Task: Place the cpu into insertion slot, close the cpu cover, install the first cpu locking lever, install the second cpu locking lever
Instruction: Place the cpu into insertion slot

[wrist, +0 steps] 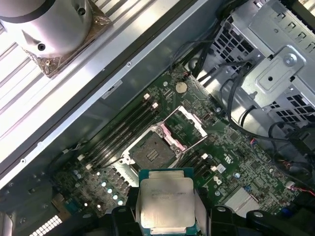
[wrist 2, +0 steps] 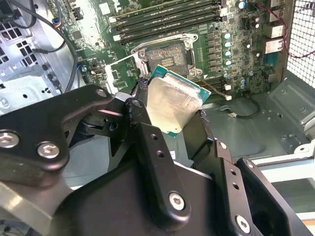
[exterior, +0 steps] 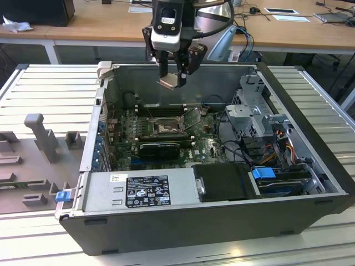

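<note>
The small flat square cpu (wrist: pixel 167 204) with its silver-grey metal top is pinched in the black end effector (exterior: pixel 173 77), hanging well above the square metal-rimmed insertion slot (wrist: pixel 151 151). The slot looks empty, with the thin silver cpu cover (wrist: pixel 189 125) flipped up just beside it.

Ext wide; both wrists over mobo (wrist: pixel 231 160) (wrist 2: pixel 246 59)

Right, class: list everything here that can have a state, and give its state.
cpu: gripped, held in the air, not seated.
pincer: shut on the cpu.
insertion slot: empty, exposed.
cpu cover: swung open.
computer case: side open.
</note>
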Robot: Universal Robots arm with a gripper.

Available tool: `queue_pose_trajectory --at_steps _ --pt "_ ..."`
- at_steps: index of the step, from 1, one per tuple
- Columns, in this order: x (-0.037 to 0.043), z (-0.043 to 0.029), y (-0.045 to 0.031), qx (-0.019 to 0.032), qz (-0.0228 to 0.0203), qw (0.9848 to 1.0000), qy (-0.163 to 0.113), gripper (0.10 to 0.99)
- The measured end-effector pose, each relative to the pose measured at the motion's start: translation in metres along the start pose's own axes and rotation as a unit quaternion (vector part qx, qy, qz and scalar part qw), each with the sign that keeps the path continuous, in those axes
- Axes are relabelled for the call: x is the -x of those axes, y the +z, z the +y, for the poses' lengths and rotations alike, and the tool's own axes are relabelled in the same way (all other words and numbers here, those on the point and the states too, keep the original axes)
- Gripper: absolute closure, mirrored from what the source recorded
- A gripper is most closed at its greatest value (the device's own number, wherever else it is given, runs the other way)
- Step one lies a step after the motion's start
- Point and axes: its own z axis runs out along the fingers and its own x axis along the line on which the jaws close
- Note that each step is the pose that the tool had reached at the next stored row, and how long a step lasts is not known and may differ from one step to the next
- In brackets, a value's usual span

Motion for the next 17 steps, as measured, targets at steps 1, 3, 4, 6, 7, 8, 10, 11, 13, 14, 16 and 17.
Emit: queue_pose_trajectory --at_steps 1,3,4,6,7,8,10,11,13,14,16,17 --pt "0.0000 0.0000 0.0001 0.0001 -0.0004 1.0000 0.005 0.557" --pt "0.0000 0.0000 0.0002 0.0002 -0.0010 0.9999 0.012 0.557" --pt "0.0000 0.0000 0.0003 0.0003 -0.0013 0.9999 0.016 0.557" --pt "0.0000 0.0000 0.0004 0.0004 -0.0020 0.9997 0.025 0.557" --pt "0.0000 0.0000 0.0005 0.0005 -0.0023 0.9996 0.029 0.557" --pt "0.0000 0.0000 0.0007 0.0006 -0.0028 0.9994 0.035 0.557" --pt "0.0000 -0.0001 0.0012 0.0009 -0.0045 0.9985 0.055 0.557" --pt "0.0000 -0.0001 0.0014 0.0009 -0.0052 0.9980 0.063 0.557" --pt "0.0000 -0.0001 0.0017 0.0010 -0.0063 0.9971 0.076 0.557" --pt "0.0000 -0.0002 0.0018 0.0011 -0.0068 0.9966 0.082 0.557" --pt "0.0000 -0.0002 0.0021 0.0014 -0.0079 0.9954 0.096 0.557" --pt "0.0000 -0.0002 0.0022 0.0014 -0.0086 0.9946 0.104 0.557"
